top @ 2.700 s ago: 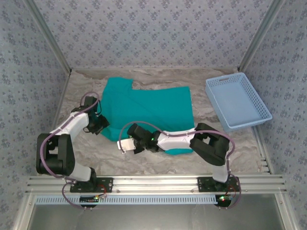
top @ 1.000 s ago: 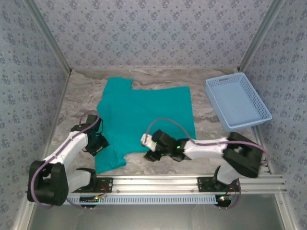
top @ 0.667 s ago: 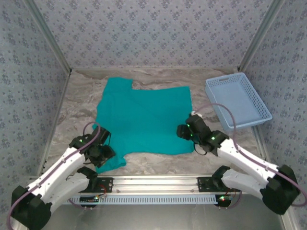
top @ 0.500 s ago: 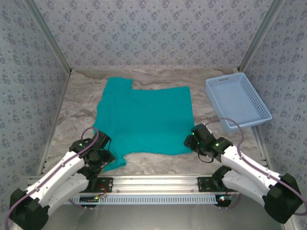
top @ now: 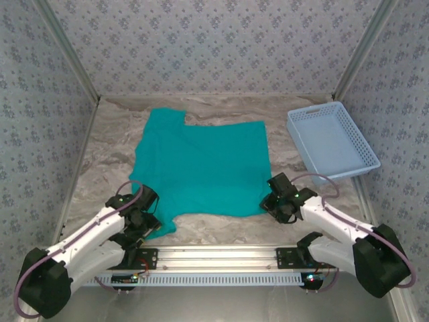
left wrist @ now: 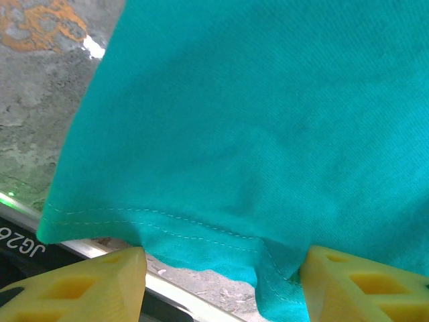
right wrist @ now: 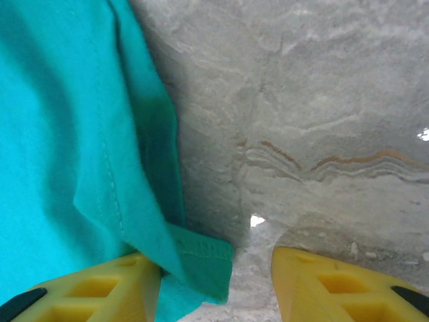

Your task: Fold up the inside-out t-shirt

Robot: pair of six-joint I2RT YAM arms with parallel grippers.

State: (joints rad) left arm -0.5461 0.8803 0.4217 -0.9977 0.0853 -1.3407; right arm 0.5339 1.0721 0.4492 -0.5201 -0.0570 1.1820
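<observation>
top view, shirt: the inside-out t-shirt (top: 201, 168) lies spread flat in the middle of the tabletop (top: 114, 147). Its long axis appears to run left to right, and the flaps at the far-left and near-left look like sleeves.
top view, left tool: the left tool (top: 144, 218) is low at the near-left flap, with cloth running away from it toward the far right.
top view, right tool: the right tool (top: 273, 201) is at the near-right corner, and the shirt lies to its left.
top view, other: a light blue basket (top: 332, 141) stands well apart at the far right.
left wrist view: the yellow fingers (left wrist: 74, 285) stand apart. The stitched hem of the shirt (left wrist: 255, 121) sags into the gap between them and is not pinched.
right wrist view: the fingers (right wrist: 335, 282) stand apart. The hemmed corner of the shirt (right wrist: 67, 134) sits against the inner finger, with bare tabletop (right wrist: 322, 100) under the outer one.
deciding relation: each arm has its own near corner in reach, and both corners lie on one near edge.
judgement: closing on both corners would lift that edge evenly. The right corner sits off-centre in its gap, so that grip looks the less sure.
</observation>
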